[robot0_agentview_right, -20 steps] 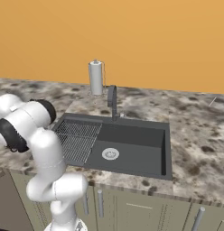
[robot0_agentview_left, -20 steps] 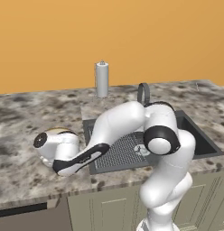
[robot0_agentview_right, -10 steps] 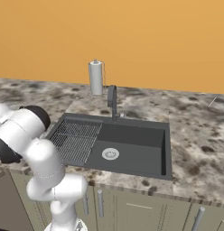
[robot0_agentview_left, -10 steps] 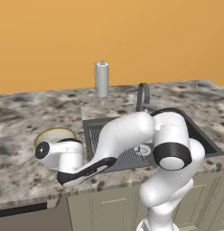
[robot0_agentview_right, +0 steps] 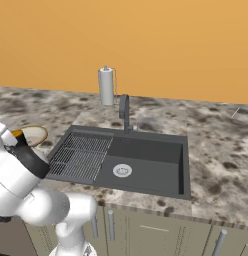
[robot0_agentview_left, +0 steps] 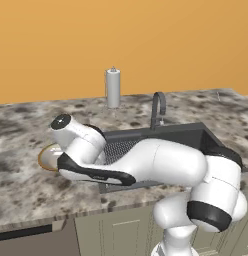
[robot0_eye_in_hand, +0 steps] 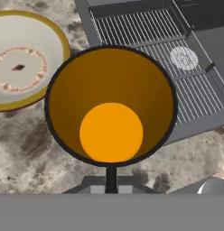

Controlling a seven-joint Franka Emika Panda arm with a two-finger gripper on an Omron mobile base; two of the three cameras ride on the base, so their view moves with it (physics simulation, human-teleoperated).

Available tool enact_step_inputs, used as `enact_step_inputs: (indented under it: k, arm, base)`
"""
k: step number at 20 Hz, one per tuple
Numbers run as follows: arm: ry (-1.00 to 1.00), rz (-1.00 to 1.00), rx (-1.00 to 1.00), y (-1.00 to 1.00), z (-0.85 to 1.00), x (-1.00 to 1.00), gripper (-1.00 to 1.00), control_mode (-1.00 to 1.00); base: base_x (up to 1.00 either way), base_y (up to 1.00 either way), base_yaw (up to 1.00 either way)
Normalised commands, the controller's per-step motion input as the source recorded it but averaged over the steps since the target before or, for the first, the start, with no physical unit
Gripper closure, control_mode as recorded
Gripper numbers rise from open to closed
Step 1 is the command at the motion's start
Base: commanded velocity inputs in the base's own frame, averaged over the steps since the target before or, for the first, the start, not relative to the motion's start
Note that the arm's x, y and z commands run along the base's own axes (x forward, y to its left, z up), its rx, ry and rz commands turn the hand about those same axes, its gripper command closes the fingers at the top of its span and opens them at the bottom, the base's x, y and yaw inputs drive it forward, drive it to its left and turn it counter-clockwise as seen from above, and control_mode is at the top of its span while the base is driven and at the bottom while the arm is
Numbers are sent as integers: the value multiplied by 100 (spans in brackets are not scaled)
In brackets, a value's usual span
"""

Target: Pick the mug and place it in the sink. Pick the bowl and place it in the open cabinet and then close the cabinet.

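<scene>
The pincer is clamped on the small black mug with a yellow-orange inside (robot0_eye_in_hand: pixel 111 108), held above the speckled granite tabletop (robot0_eye_in_hand: pixel 28 140), between the wide cream bowl with an orange-brown rim (robot0_eye_in_hand: pixel 23 63) at left and the dark grey sink's (robot0_agentview_right: pixel 146 167) ribbed drainboard (robot0_eye_in_hand: pixel 150 40) at right.

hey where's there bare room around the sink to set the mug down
The sink basin around the drain lies bare, and so does the ribbed drainboard. The counter right of the sink is free too. Left of it the bowl crowds the mug.
</scene>
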Motion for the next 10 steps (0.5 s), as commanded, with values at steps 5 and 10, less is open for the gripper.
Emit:
enact_step_inputs:
  k: [5, 10]
  arm:
    - [0, 21, 23, -88, 19, -37, 100, -100]
    - [-9, 28, 8, -78, 14, -31, 100, -100]
  base:
    - [0, 0, 0]
    - [0, 0, 0]
